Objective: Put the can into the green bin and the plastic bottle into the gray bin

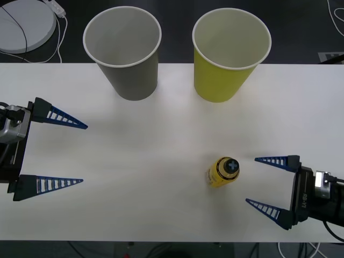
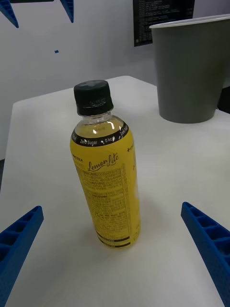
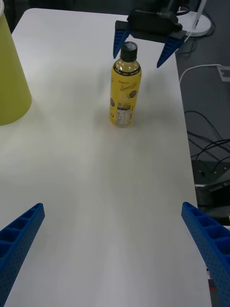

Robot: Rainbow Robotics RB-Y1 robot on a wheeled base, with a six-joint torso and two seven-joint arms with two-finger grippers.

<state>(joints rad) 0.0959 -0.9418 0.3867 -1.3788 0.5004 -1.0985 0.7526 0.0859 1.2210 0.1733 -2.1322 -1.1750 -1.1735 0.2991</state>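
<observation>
Plastic bottle [image 1: 223, 171] stands upright on the white desk [image 1: 161, 140], long axis vertical, dark cap uppermost, at near right. Right tool [image 1: 264, 181] sits just right of the bottle at the near right edge, fingers spread wide, holding nothing, tips directed left toward the bottle without touching it. Left tool [image 1: 83, 154] rests at the left edge, fingers likewise wide apart and empty, pointing right. Gray bin [image 1: 126, 51] and green bin [image 1: 228, 54] stand upright, side by side at the far edge, gray to the left, both well apart from the bottle.
</observation>
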